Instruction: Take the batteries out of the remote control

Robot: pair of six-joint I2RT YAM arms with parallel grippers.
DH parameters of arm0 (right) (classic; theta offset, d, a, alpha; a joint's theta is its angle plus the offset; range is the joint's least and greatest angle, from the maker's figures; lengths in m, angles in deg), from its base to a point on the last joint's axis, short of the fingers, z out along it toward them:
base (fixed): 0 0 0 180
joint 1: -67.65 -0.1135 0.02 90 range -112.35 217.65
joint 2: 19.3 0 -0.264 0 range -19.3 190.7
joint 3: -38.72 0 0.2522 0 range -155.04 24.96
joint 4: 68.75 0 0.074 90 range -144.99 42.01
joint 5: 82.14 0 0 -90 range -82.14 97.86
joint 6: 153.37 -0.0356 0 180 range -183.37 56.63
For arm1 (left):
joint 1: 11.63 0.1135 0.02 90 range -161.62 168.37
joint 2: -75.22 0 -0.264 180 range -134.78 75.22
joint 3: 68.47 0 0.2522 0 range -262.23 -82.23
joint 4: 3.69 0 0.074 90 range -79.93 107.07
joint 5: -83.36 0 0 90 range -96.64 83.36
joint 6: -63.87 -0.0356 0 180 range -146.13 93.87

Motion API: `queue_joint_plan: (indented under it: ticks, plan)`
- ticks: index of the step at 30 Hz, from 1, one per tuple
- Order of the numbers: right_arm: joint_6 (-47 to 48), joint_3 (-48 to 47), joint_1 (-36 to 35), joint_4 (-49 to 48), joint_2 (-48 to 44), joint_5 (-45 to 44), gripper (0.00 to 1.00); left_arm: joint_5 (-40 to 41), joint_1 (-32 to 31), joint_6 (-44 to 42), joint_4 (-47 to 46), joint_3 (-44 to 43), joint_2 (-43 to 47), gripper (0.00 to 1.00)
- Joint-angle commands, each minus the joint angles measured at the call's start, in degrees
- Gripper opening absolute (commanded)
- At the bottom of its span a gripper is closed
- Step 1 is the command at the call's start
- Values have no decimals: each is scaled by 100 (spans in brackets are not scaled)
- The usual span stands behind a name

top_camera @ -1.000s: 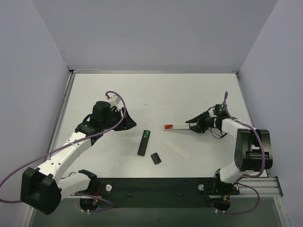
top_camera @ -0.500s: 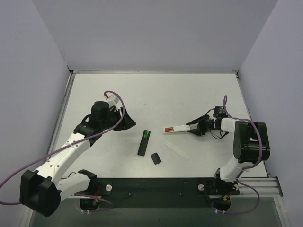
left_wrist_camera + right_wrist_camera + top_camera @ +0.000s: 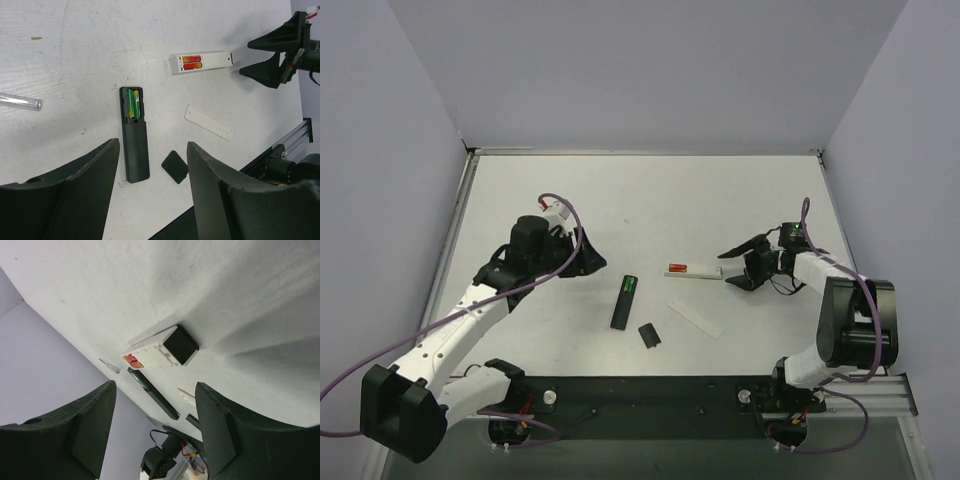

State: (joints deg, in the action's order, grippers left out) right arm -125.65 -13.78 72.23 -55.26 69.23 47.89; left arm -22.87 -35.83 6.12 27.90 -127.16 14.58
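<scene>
The black remote control (image 3: 623, 303) lies mid-table with its slot open, and the green batteries (image 3: 630, 284) sit in its far end. In the left wrist view the remote control (image 3: 136, 145) runs down between my fingers and the batteries (image 3: 134, 103) show green and yellow. My left gripper (image 3: 592, 256) hovers open to the left of the remote, holding nothing. My right gripper (image 3: 728, 267) stands open just right of a white stick (image 3: 693, 269), apart from it. The remote control (image 3: 152, 392) shows edge-on in the right wrist view.
The white stick (image 3: 201, 62) holds red-orange cells at its left end. A small black cover (image 3: 649, 334) lies near the remote's front end. A flat white strip (image 3: 695, 319) lies to its right. A clear tube (image 3: 20, 101) rests at far left. Black base rail (image 3: 650, 395) runs along the near edge.
My right gripper has opened and let go of the white stick, which now lies flat on the table. The left arm has barely shifted.
</scene>
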Motion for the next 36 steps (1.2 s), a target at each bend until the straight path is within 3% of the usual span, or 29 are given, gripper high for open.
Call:
queue_joint_plan:
  ticks: [1, 3, 4, 5, 6, 8, 9, 15, 20, 25, 29, 32, 36]
  plan:
    - [479, -274, -18, 861, -950, -592, 61, 50, 39, -341, 142, -384, 132, 68]
    - [1005, -449, -106, 1125, -1432, -1090, 63, 76, 39, -491, 265, -683, 105, 69]
    - [1286, -746, -263, 1483, -1583, -1494, 66, 85, 39, -640, 274, -788, 88, 88]
    - [1672, -932, -386, 1704, -1863, -1907, 67, 128, 30, -719, 266, -929, 96, 94]
    - [1849, -1081, -422, 1889, -1988, -2599, 68, 137, 30, -816, 213, -982, 157, 94]
    - [2235, -1460, -817, 2241, -2425, -3087, 75, 216, 21, -1018, -58, -957, 254, 94]
    - [2351, -1539, -914, 2286, -2585, -3524, 99, 243, 13, -1089, -199, -913, 394, 94]
    - [3370, -1207, -1433, 1470, -3886, -3415, 100, 593, -14, -1230, -1079, -325, 939, 95]
    - [3670, -741, -1784, 1451, -4615, -3826, 100, 1042, 4, -1072, -642, -174, 1002, 97]
    - [4144, -731, -2908, 2047, -4775, -4407, 100, 1175, 12, -747, -350, 27, 1125, 97]
    - [3708, -565, -3603, 2119, -4977, -4846, 100, 1121, 21, -720, 17, 72, 1011, 97]
    - [3338, -450, -3762, 2198, -4934, -4856, 100, 1726, 109, -28, 536, -60, 616, 94]
    - [3038, -590, -3763, 2514, -4644, -4830, 100, 2010, 687, 940, 776, -139, -60, 92]
